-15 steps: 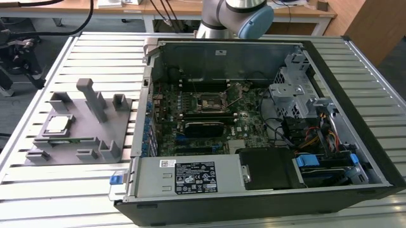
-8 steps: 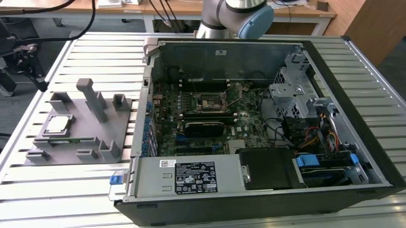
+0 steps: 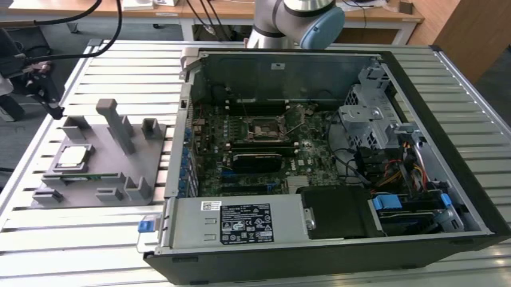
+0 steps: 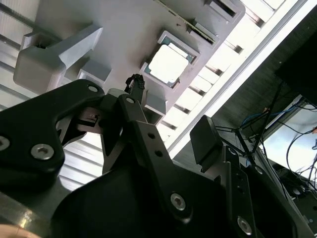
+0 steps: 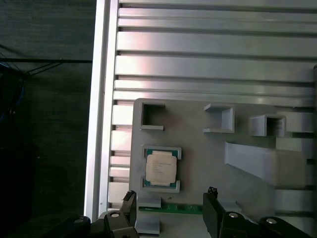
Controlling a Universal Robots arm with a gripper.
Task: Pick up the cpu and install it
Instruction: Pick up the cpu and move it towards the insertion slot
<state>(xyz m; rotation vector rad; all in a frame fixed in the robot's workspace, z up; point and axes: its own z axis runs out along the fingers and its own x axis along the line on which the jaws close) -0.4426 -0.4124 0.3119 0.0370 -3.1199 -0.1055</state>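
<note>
Gripper with jaws apart and empty, near the cpu in a recess of the grey holder

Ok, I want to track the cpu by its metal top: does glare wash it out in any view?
In the second wrist view the cpu is blown out near white; in the first wrist view it is evenly lit against the grey holder; in the exterior view, pale but not washed out.
</note>
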